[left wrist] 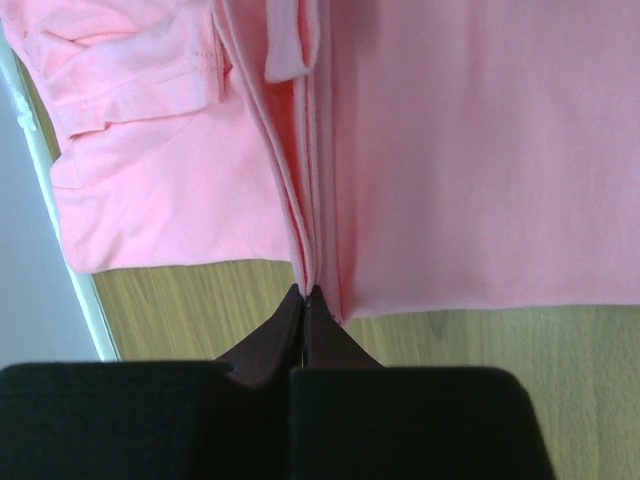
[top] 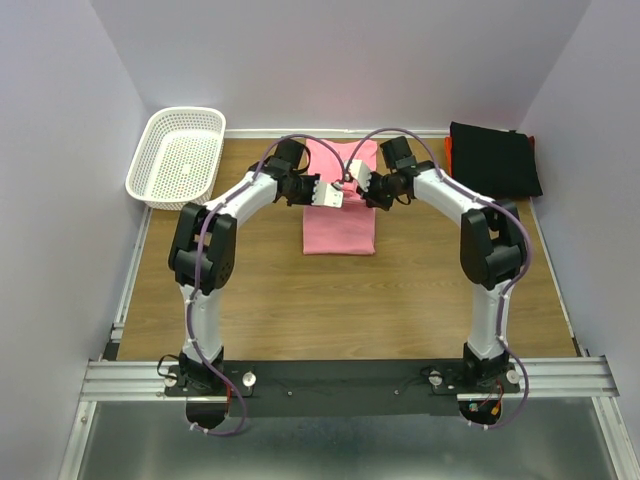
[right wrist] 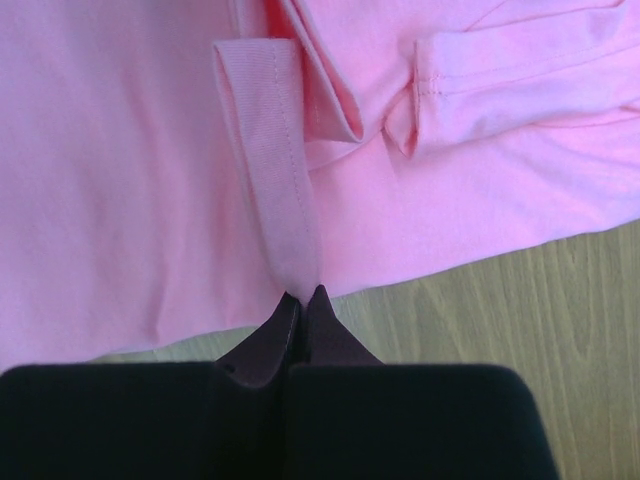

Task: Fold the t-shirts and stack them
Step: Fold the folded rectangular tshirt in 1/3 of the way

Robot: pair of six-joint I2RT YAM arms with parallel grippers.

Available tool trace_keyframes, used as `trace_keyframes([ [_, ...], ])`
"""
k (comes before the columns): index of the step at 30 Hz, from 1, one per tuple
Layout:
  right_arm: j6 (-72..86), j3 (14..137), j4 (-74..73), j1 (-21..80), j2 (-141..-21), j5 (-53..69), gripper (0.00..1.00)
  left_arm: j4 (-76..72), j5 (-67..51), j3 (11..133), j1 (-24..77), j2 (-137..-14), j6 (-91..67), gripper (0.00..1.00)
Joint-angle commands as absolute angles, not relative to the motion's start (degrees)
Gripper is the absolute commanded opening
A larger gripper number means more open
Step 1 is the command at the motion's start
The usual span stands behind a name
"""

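A pink t-shirt [top: 340,225] lies on the wooden table at the middle back, folded into a narrow strip. My left gripper [top: 322,190] is shut on the shirt's left edge, where several layers bunch between the tips [left wrist: 306,292]. My right gripper [top: 358,186] is shut on the shirt's bottom hem [right wrist: 272,170], pinched at the fingertips [right wrist: 303,295]. Both grippers meet above the shirt's upper half. A sleeve [right wrist: 520,75] lies folded at the right in the right wrist view. A folded black t-shirt [top: 492,158] lies at the back right over something orange.
A white plastic basket [top: 177,155] stands at the back left corner. The table [top: 350,300] is walled by pale panels on three sides. A metal rail [top: 350,378] carries both arm bases at the near edge.
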State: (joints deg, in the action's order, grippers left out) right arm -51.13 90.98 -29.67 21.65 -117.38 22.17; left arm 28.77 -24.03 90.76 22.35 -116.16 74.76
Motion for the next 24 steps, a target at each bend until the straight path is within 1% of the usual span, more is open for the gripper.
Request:
trace_keyframes([
  [1, -51.9, 93.1, -30.5, 20.8, -119.5, 22.8, 0.01, 27.6, -22.7, 92.5, 21.6, -118.1, 75.7, 0.00],
  [14, -49.9, 97.0, -30.4, 19.7, -123.6, 21.5, 0.01, 24.0, -20.7, 94.7, 21.3, -121.7, 74.8, 0.01],
  [15, -49.7, 97.3, -30.3, 19.7, -123.7, 21.3, 0.00, 23.0, -20.6, 94.7, 21.3, -121.8, 74.4, 0.04],
  [16, -49.4, 97.7, -30.4, 19.7, -124.1, 21.1, 0.03, 22.7, -20.3, 94.7, 21.2, -122.0, 74.2, 0.09],
  [17, -48.9, 98.2, -30.3, 19.7, -124.4, 20.7, 0.15, 22.2, -20.0, 94.7, 21.2, -121.9, 73.8, 0.23],
  [18, -47.5, 99.5, -30.4, 19.7, -124.6, 20.0, 0.21, 21.4, -19.5, 94.9, 21.0, -121.7, 73.4, 0.30],
  [19, -46.9, 100.0, -30.4, 19.5, -124.8, 19.5, 0.29, 20.8, -19.3, 95.0, 20.5, -121.5, 71.7, 0.36],
  [21, -44.4, 100.9, -30.3, 19.3, -124.5, 18.6, 0.42, 20.1, -20.6, 96.3, 19.7, -120.6, 69.6, 0.49],
  [22, -43.2, 101.7, -30.4, 19.0, -124.2, 17.9, 0.50, 20.5, -21.3, 96.8, 19.1, -119.2, 68.0, 0.53],
  [23, -41.9, 101.9, -30.4, 18.7, -123.7, 17.8, 0.58, 20.8, -22.2, 97.1, 18.6, -118.5, 66.6, 0.54],
  [24, -39.7, 101.9, -30.4, 18.5, -122.4, 17.9, 0.59, 21.2, -24.3, 97.1, 17.3, -117.5, 63.5, 0.61],
])
